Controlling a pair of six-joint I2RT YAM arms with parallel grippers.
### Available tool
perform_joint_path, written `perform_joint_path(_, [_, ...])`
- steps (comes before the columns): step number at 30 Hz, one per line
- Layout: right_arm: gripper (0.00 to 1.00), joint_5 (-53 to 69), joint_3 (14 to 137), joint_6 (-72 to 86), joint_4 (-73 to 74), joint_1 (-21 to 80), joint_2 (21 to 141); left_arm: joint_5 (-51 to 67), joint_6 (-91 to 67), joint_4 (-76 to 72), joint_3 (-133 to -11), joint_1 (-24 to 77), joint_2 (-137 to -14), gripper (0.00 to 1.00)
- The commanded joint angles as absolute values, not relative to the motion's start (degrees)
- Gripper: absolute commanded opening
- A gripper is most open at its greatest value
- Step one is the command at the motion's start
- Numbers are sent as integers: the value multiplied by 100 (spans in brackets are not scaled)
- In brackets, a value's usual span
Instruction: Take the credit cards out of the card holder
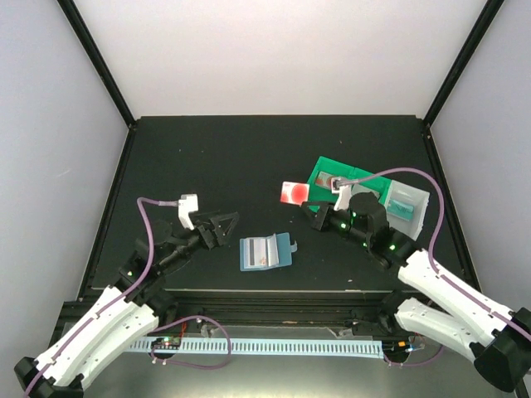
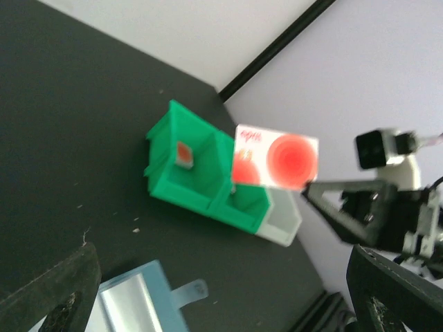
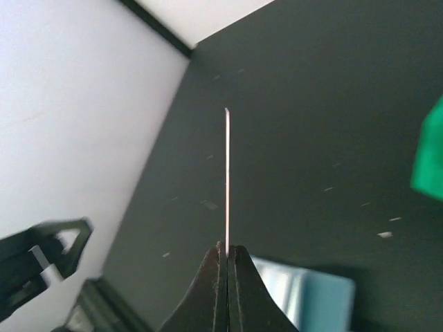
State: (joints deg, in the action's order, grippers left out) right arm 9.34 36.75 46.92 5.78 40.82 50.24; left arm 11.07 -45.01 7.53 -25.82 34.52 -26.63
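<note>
Jaws clamped shut on the edge of a whitish-pink credit card [image 1: 294, 192] marked with a red disc, the right arm [image 1: 431, 278] holds it in the air beyond and to the right of the card holder [image 1: 265, 251], clear of its pockets. The light blue card holder lies opened flat on the black desk [image 1: 207, 157]. To the left of the card holder, the left arm [image 1: 108, 311] has its jaws spread wide, gripping nothing and touching nothing. Farther right of the card holder than the raised card stand a green bin [image 1: 330, 172] and a clear bin [image 1: 412, 199]. The step in hand appears to be carrying off a card already drawn from its slot. The next move likely calls for lowering it to a resting place away from the card holder, loosening the grip, then going back for others. Whether any card remains in the slots cannot be told.
</note>
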Motion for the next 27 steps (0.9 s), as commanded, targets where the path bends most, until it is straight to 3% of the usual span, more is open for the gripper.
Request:
perform_joint_path(1, [1, 482, 4049, 4013, 1737, 3517, 5273, 1064, -4021, 1432, -2782, 3428, -2865, 99])
perform_joint_path(7, [1, 478, 4309, 3917, 1953, 2534, 5841, 1246, -3930, 1521, -2671, 3427, -3157, 99])
perform_joint_path(15, [1, 70, 4907, 3812, 2080, 2171, 6913, 1597, -4031, 1302, -2457, 3420, -3228, 99])
perform_joint_path(27, [1, 679, 5445, 3862, 1443, 1817, 8508, 1420, -3968, 1450, -2479, 3408, -3182, 99])
